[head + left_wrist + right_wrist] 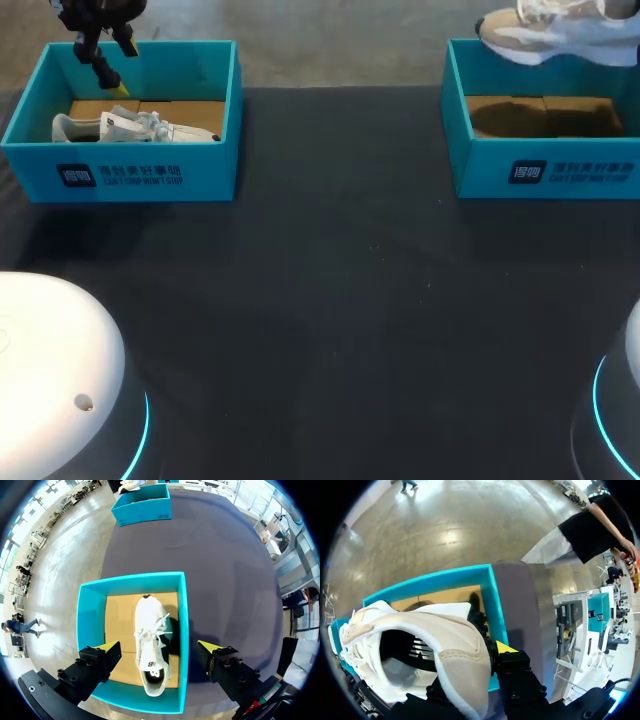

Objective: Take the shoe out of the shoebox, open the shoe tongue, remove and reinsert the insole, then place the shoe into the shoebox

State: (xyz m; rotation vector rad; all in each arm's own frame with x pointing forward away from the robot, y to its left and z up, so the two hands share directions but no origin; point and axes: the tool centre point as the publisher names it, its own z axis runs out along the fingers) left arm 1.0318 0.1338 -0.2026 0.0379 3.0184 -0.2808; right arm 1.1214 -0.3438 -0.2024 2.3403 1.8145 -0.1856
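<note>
Soft light leaves the dark surface (330, 330) dim. The beige shoe (560, 35) throws a shadow into the upper-right shoebox (480, 170); cyan rings (145, 430) glow at the lower corners.

1. The left shoebox (120, 172) sat at the table's (330, 300) far left and the right shoebox (545, 170) at its far right, well apart.
2. The first shoe (130, 127) lay inside the left shoebox, beneath the left gripper (157, 646).
3. The second shoe (560, 30) hung in the right gripper (489, 655) above the right shoebox.

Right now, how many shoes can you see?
2. A white shoe lies inside the left shoebox. A beige shoe is held up over the right shoebox. I see no others, though the box walls hide a little.
</note>
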